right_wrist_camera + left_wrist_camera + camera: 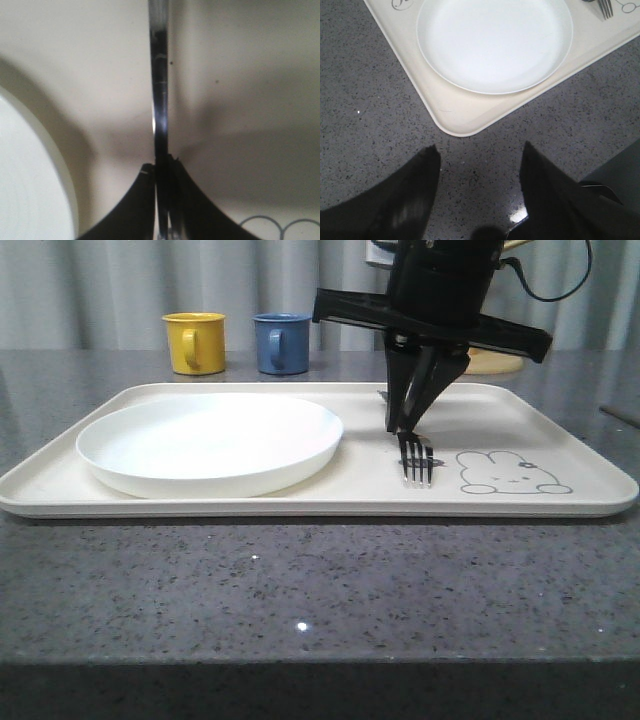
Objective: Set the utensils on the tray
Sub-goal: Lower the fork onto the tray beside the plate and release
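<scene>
I've got the right gripper [407, 425] down on the tray [300, 502], fingers starting to open around the fork [416, 462] handle. The fork's tines rest on the tray between the white plate [210, 443] and the rabbit drawing [508, 474]. My left gripper [480, 165] hangs half open over the grey counter [365, 125], just off the tray's corner, holding nothing.
</scene>
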Controlling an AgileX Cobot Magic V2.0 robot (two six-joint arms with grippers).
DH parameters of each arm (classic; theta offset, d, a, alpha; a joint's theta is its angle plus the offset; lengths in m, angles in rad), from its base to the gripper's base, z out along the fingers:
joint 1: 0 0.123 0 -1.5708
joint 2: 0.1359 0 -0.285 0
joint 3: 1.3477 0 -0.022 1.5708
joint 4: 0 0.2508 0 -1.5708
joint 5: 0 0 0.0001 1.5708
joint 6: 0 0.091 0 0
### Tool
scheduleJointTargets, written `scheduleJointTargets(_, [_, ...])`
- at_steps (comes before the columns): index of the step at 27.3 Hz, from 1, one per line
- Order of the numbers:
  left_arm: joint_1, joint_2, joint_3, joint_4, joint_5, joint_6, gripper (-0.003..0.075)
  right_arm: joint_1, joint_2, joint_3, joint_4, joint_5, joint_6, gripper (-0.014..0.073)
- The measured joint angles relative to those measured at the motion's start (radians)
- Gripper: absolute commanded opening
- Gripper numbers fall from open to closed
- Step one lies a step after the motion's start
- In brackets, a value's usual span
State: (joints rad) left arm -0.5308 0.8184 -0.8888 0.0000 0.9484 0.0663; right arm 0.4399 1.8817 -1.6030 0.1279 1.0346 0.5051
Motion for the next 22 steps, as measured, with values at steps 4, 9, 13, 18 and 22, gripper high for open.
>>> scheduleJointTargets(4, [0.000, 0.000, 0.000, 0.000, 0.000, 0.000, 0.0368, 0.000, 0.000, -0.004, -0.006, -0.001, 0.002, 0.0276])
scheduleJointTargets(9, [0.000, 0.000, 0.000, 0.000, 0.000, 0.000, 0.0368, 0.000, -0.009, -0.036, -0.064, 0.035, -0.050, 0.0276])
scheduleJointTargets(13, [0.000, 0.000, 0.000, 0.000, 0.000, 0.000, 0.0368, -0.019, -0.074, -0.037, -0.128, 0.139, -0.163, 0.0276])
scheduleJointTargets(18, [0.000, 0.000, 0.000, 0.000, 0.000, 0.000, 0.0368, -0.106, -0.156, 0.000, -0.142, 0.187, -0.258, 0.0276])
scheduleJointTargets(22, [0.000, 0.000, 0.000, 0.000, 0.000, 0.000, 0.0368, -0.188, -0.199, 0.052, -0.146, 0.190, -0.313, 0.0276])
